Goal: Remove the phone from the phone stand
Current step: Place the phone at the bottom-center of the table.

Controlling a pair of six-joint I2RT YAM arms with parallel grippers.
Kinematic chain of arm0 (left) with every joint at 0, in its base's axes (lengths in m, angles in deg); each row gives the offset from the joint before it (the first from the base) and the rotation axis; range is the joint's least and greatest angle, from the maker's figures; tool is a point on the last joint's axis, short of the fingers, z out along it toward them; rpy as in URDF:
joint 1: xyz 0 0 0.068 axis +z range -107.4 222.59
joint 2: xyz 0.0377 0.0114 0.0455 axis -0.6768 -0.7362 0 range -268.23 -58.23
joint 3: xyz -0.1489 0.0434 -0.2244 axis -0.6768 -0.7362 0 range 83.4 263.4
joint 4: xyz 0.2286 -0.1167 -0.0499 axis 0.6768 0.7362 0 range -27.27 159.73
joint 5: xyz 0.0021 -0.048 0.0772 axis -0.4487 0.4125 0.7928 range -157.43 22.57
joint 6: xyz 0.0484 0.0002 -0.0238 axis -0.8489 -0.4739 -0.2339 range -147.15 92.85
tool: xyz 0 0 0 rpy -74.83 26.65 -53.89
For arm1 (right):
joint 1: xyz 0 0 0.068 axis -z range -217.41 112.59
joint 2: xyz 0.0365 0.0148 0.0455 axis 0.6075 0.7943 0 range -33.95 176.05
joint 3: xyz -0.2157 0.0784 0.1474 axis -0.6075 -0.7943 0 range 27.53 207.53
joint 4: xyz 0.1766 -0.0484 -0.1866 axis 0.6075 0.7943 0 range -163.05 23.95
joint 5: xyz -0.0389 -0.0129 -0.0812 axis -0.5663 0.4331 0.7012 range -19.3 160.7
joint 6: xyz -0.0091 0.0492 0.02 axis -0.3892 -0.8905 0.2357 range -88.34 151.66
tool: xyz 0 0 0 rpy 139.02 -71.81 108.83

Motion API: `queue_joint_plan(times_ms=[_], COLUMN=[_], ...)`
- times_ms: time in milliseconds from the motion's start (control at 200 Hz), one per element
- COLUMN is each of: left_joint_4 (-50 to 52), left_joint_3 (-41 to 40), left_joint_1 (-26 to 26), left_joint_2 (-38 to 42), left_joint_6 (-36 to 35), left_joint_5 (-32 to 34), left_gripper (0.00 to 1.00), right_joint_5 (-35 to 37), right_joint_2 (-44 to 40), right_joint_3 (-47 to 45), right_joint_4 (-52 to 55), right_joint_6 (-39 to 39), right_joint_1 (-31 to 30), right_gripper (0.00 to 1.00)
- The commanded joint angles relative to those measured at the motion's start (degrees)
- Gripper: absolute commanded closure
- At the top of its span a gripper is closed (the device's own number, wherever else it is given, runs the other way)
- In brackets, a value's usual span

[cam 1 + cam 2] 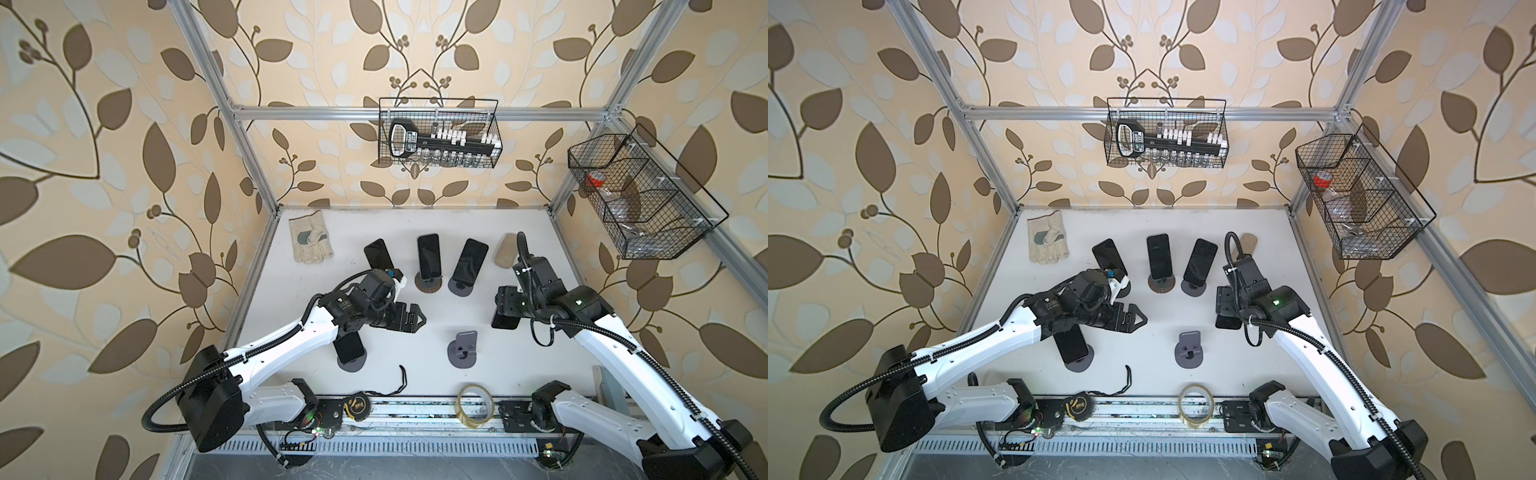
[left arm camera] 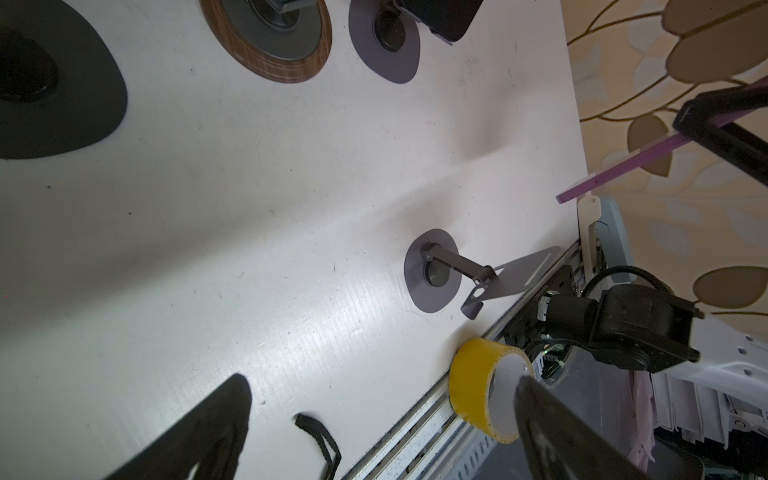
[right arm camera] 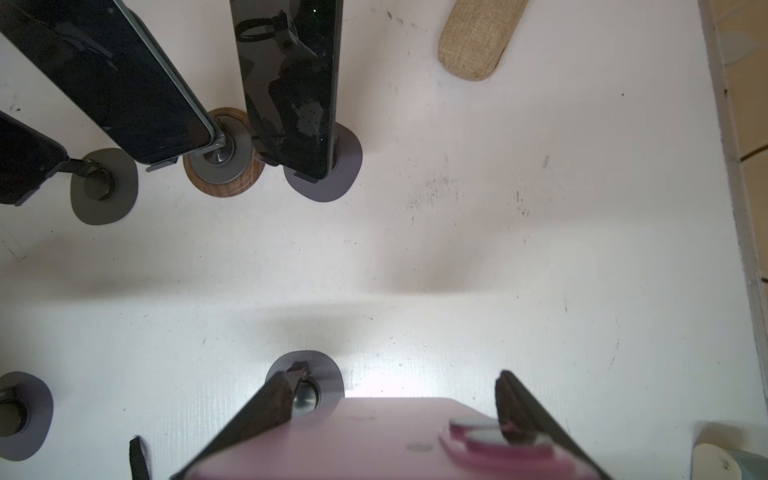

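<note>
1 phone (image 3: 374,440), pink-backed, is clamped across its width between the fingers of my right gripper (image 3: 395,415). It hangs in the air just right of the empty stand (image 1: 462,351) and a little beyond it, touching nothing else. My left gripper (image 1: 415,318) hovers on the stand's other side with its jaws wide apart, holding nothing.

Nearer than the stand, a tape roll (image 1: 476,405) sits on the front rail. Beyond the stand, 3 more phones lean on stands of their own, the closest to my load being the dark phone (image 1: 469,262). Farther back lies a fabric case (image 1: 505,249).

I judge the lift off the stand done and the set-down not yet done. My hold sits near the phone's camera end, so a quick swing could make it pivot or slip. Lowering too close to the empty stand could catch its cradle plate and tip it. Drifting back could knock the dark phone over.
</note>
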Motion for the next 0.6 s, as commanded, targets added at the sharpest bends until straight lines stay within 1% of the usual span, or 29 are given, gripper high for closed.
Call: queue_joint_plan(times_ms=[0,50,100,165,205,230,365,485,595], left_joint_4=[0.14,2.56,6.62,13.20,16.70,17.90,20.58,25.03,23.70], left_joint_3=[2.49,3.82,5.97,9.58,11.67,12.46,14.24,16.69,14.99], left_joint_1=[-0.13,-0.11,-0.11,-0.11,-0.11,-0.11,-0.03,0.57,1.33], left_joint_2=[0.82,1.19,1.63,1.97,2.08,2.24,2.40,1.36,4.30], left_joint_6=[-1.51,-3.50,-7.21,-11.00,-10.85,-10.46,-8.82,-9.75,-11.76], left_joint_5=[-0.71,0.53,3.26,10.05,14.71,16.33,21.04,24.22,23.73], left_gripper=[0.01,0.01,0.01,0.01,0.01,0.01,0.01,0.01,0.01], right_joint_5=[-1.62,-2.17,-3.04,-4.19,-5.01,-5.42,-5.22,-6.46,-7.32], right_joint_2=[1.16,1.84,2.45,3.47,4.11,4.57,7.93,11.69,14.96], right_joint_3=[1.07,2.02,3.07,4.35,4.91,5.26,7.26,9.71,12.54], right_joint_4=[-2.32,-2.67,-2.96,-3.11,-3.31,-3.53,-4.40,-5.89,-7.91], right_joint_6=[2.69,3.31,4.16,4.74,5.05,5.13,5.84,6.11,4.97], right_joint_1=[0.19,0.18,0.19,0.06,-0.19,-0.52,-4.81,-8.12,-11.99], right_gripper=[0.37,0.38,0.38,0.39,0.40,0.40,0.40,0.40,0.40])
